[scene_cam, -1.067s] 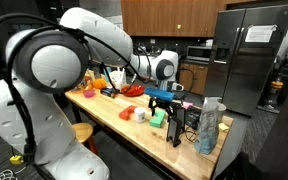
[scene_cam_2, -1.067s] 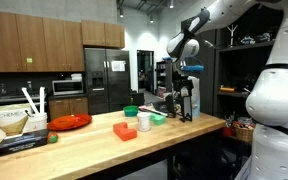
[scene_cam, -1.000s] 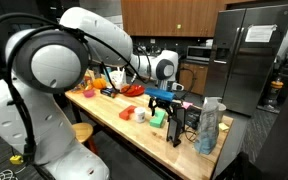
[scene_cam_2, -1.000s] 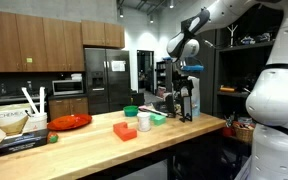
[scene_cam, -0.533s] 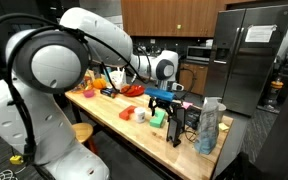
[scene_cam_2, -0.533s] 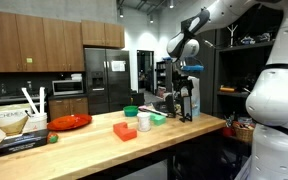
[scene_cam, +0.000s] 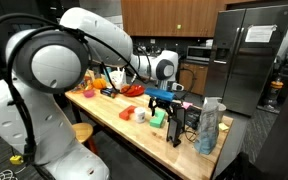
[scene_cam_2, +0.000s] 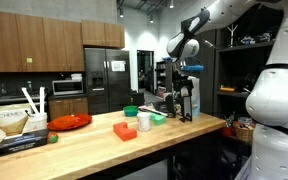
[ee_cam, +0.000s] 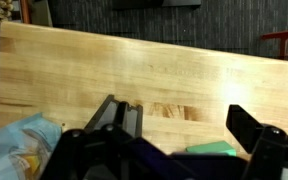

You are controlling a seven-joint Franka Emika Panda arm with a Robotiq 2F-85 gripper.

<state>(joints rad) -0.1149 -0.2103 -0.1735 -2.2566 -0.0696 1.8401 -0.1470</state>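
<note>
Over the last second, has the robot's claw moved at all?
No. In an exterior view the gripper keeps the same gap from the refrigerator as before, above the same stretch of counter.

Dim, soft, perhaps ceiling-lit views

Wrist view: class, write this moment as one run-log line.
gripper: open, above wooden table | held: nothing visible | nearest: green object, plastic bag

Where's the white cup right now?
In an exterior view the white cup stands on the wooden counter just right of the orange block, in front of a green container, short of the black stand under the gripper.
</note>
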